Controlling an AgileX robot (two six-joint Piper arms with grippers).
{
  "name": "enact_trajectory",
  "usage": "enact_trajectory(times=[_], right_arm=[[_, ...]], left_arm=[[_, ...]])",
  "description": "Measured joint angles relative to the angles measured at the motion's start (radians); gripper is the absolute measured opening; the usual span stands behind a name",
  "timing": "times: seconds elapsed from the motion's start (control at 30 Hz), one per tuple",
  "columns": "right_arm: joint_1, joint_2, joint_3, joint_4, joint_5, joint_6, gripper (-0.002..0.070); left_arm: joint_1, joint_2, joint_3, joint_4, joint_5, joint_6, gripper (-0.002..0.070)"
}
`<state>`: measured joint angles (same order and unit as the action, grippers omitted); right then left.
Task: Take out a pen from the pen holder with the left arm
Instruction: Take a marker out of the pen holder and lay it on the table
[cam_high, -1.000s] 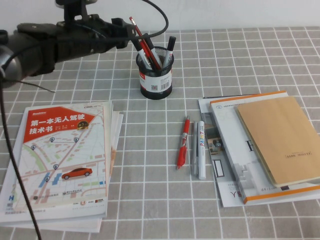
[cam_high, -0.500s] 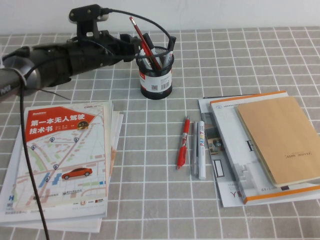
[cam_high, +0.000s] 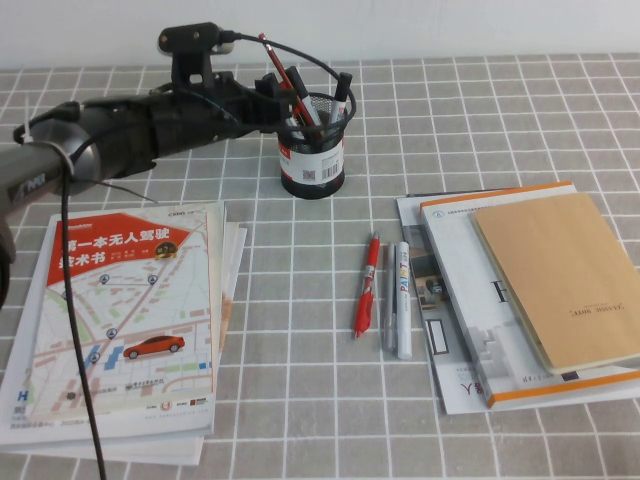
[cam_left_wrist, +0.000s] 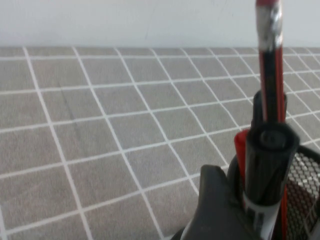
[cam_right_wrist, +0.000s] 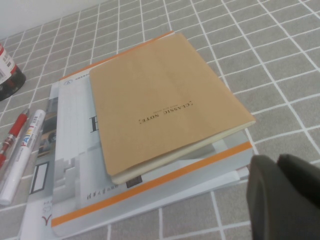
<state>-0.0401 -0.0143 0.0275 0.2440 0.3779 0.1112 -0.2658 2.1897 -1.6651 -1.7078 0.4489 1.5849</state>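
Presently, step: we judged it to be the final approach, with no pen lifted out yet.
Left gripper: the left gripper (cam_high: 272, 92) hung by the far edge of the table (cam_high: 300, 300), about midway along it, at the rim of the pen holder (cam_high: 313, 160). Its fingers stood wide and held nothing.
Pen holder: the black mesh cup stood upright, with several pens leaning in it.
Likely target: the red pen (cam_high: 280, 68) stood tallest and leaned toward the left arm. A black marker (cam_left_wrist: 267, 165) sat close against it, just beside one finger (cam_left_wrist: 215, 205).
Doing it well: we thought it best to centre the fingers on one shaft above the rim, close only once the neighbouring pen was outside the gap, then draw up along the pen's lean.
Risk: we judged that a sideways pull could tip the light cup.
Right gripper: the right gripper (cam_right_wrist: 285, 195) hovered near the table's right edge, beside the notebook (cam_right_wrist: 160, 100), taking no part.
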Motion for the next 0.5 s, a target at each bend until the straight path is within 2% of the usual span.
enact_trajectory(times=[0.23, 0.3, 0.43, 0.5], right_arm=[[0.000, 0.000, 0.000, 0.000, 0.000, 0.000, -0.0013], [0.000, 0.000, 0.000, 0.000, 0.000, 0.000, -0.0013], [0.000, 0.000, 0.000, 0.000, 0.000, 0.000, -0.0013], [0.000, 0.000, 0.000, 0.000, 0.000, 0.000, -0.0013]], left_arm=[[0.000, 0.004, -0.026, 0.000, -0.008, 0.002, 0.0344], [0.000, 0.004, -0.026, 0.000, -0.008, 0.002, 0.0286], [0.000, 0.004, -0.027, -0.006, 0.000, 0.000, 0.0111], [-0.002, 0.004, -0.027, -0.008, 0.007, 0.000, 0.0112]])
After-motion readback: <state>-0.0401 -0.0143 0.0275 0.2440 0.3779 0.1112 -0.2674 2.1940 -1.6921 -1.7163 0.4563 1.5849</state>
